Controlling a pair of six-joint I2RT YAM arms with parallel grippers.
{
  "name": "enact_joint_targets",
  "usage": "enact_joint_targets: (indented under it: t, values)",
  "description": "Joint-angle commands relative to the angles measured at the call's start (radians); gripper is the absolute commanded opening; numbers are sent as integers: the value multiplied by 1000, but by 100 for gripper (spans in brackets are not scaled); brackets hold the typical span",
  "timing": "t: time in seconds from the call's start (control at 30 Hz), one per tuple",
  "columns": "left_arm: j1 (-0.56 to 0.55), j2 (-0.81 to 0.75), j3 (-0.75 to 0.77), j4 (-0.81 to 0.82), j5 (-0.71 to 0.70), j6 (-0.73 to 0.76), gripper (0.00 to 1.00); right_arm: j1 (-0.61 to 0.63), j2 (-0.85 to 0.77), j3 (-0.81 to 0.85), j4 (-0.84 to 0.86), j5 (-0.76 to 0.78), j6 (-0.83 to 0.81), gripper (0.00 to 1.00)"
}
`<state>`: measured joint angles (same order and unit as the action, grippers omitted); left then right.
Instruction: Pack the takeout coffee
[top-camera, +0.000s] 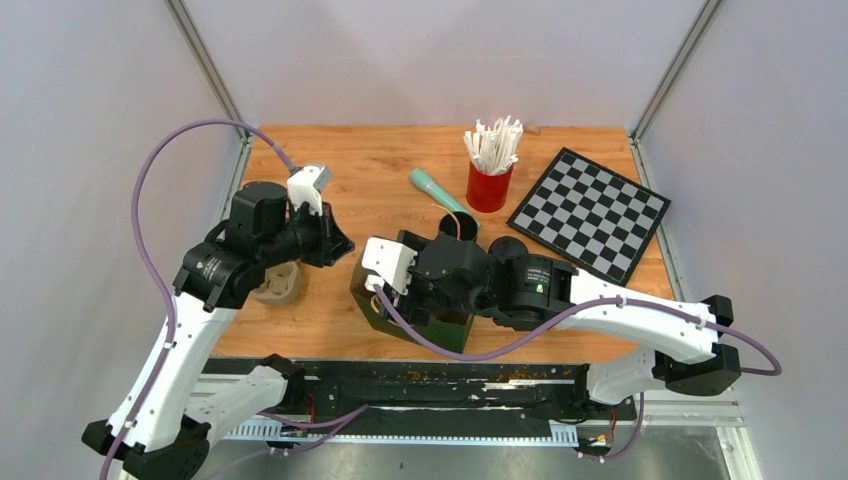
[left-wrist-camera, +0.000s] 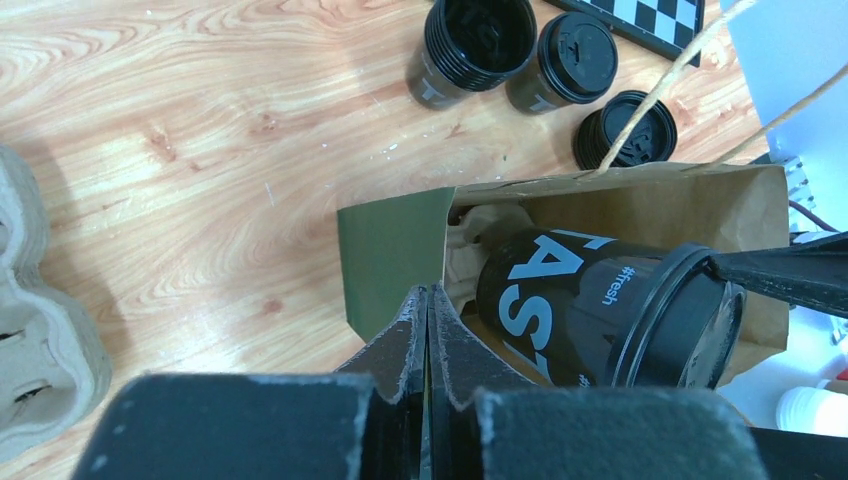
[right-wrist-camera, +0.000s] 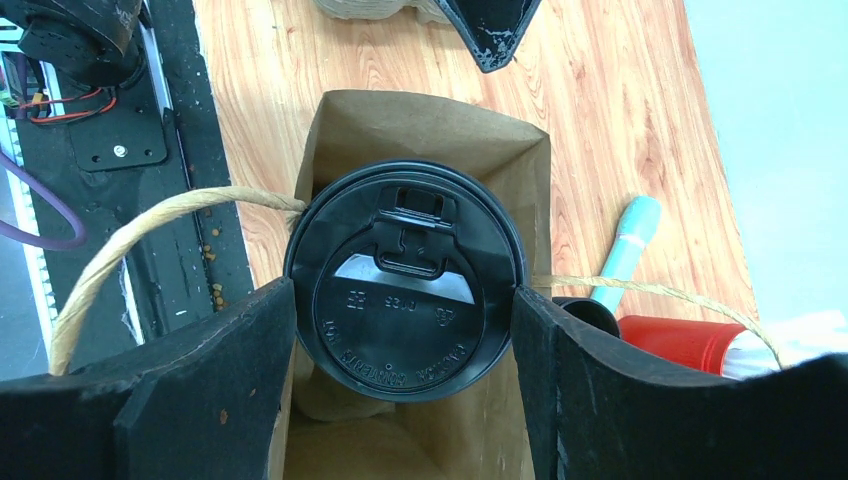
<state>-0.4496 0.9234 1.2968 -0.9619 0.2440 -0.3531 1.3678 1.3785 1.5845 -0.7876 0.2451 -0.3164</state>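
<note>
clasping the cup (right-wrist-camera: 405, 285), right arm (top-camera: 620, 310) leans over bag (right-wrist-camera: 430, 125) (left jaws closed).

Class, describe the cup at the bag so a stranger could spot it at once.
On the wooden table, find the open paper bag near the front edge. The cup is in its mouth, gripped by the right hand. The other black cups sit on bare wood; only this one is in the bag.

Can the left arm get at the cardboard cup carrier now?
Probably yes: the cup carrier lies on the table close beside the left tool, nothing between. The tool is shut and must open first.
</note>
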Motion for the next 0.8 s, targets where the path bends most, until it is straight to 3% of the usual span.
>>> enact_joint_targets:
  t: [0.0,0.1,0.2,0.7,0.77]
  values:
    - [2,-5,29,24,-4,-3,13,8,-9,25,14,16,-14,65]
    - [2,10,42,7,36,-5,30,11,-24,-7,24,-3,22,65]
    - [2,23,27,28,114,-10,41,25,-38,-44,34,0,40,65]
    - [2,98,-18,-22,161,21,40,77,-83,-122,31,57,59,64]
    - [2,99,-18,-24,158,20,36,78,-85,-127,39,56,60,64]
